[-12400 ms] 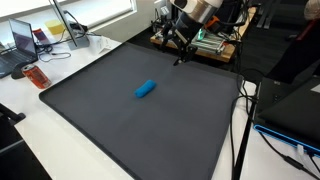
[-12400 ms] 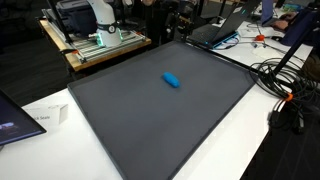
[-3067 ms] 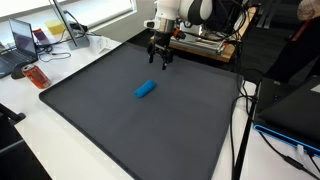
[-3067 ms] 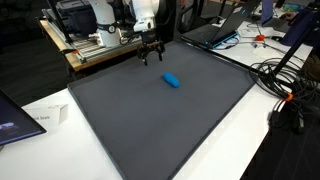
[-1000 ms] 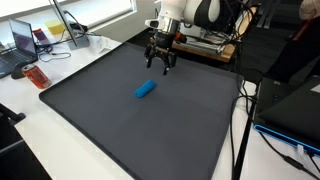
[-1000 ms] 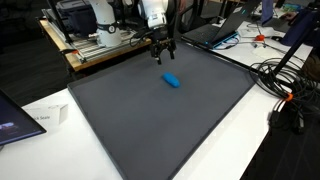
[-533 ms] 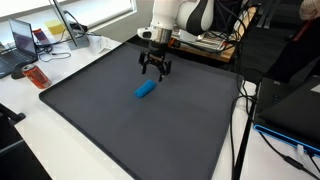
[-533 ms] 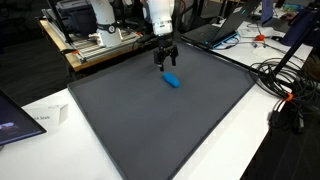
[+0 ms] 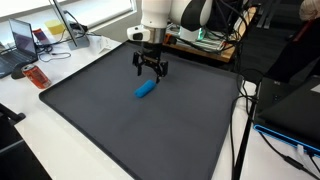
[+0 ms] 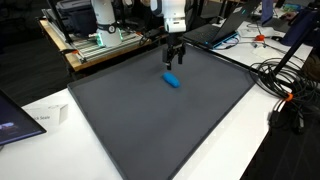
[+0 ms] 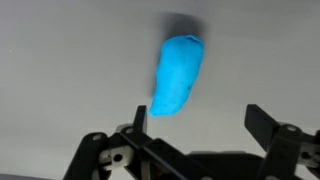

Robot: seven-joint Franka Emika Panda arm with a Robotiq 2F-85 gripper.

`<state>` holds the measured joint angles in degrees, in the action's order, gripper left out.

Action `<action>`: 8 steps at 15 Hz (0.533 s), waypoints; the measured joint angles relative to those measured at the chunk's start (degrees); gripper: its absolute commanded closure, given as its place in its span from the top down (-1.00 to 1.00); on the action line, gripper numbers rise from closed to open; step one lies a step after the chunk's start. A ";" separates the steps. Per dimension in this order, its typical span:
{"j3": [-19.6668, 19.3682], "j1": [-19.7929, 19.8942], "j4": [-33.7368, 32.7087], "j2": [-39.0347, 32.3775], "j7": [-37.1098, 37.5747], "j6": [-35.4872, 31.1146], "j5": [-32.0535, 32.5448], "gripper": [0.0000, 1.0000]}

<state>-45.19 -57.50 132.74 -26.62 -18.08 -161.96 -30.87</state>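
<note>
A small blue oblong object (image 9: 146, 89) (image 10: 172, 80) lies on the dark grey mat (image 9: 120, 130) in both exterior views. My gripper (image 9: 151, 70) (image 10: 174, 57) hangs open just above and behind it, fingers pointing down. From the wrist, the blue object (image 11: 176, 76) lies ahead of the gripper (image 11: 200, 115), nearer the left fingertip (image 11: 140, 112) than the right one. The jaws are wide apart and hold nothing.
A wooden cart with equipment (image 10: 95, 42) stands behind the mat. Laptops and clutter (image 9: 30, 45) sit on the white desk to one side. Cables (image 10: 285, 85) run along the other side. A dark laptop (image 10: 215, 33) lies at the mat's far corner.
The gripper has travelled from the mat's far edge toward the blue object and lowered, now hovering right over it. The blue object has not moved. The jaws stayed open.
</note>
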 measured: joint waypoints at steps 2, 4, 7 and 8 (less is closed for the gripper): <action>-0.94 0.52 -3.16 -0.16 3.22 6.26 4.55 1.00; 2.35 5.17 -6.09 0.19 9.80 10.13 14.14 1.00; 11.10 15.44 -10.24 0.71 15.81 15.25 25.34 1.00; 14.56 19.20 -11.44 0.83 16.29 16.58 27.94 1.00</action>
<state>-30.63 -38.30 121.31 -25.79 -1.79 -145.38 -2.93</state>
